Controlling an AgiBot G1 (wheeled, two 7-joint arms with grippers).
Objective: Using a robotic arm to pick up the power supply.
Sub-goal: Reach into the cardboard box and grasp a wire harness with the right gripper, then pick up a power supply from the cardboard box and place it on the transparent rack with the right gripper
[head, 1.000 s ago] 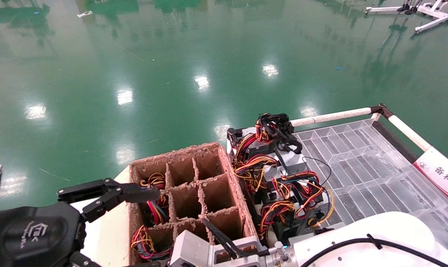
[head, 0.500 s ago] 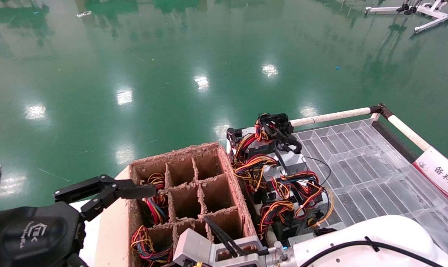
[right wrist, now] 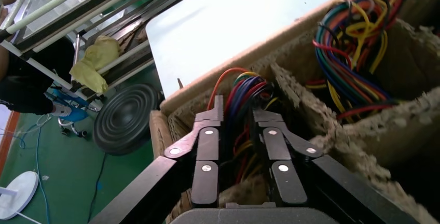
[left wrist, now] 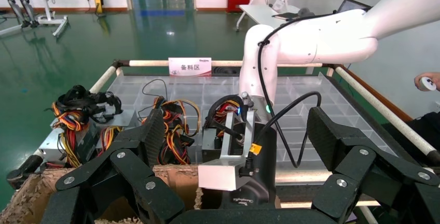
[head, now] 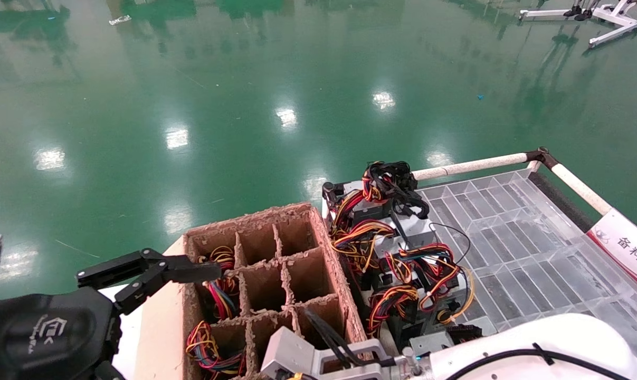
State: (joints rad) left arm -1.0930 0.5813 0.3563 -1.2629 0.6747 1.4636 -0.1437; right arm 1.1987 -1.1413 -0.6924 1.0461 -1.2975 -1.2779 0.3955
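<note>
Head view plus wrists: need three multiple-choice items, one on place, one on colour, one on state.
1. The right end effector is:
A. inside a drawer
B. at a wire-filled cell of the cardboard box
C. on a chair

2. The floor is:
A. grey
B. green
C. blue

3. The left end effector is:
A. open and empty
B. shut on a wire
C. holding a cup

Answers:
1 B, coloured wires lie right at it inside the box.
2 B, glossy green all round.
3 A, its fingers are spread with nothing gripped.

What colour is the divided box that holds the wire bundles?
Brown cardboard; the divided box has rough, frayed edges. It shows best in the head view.
</note>
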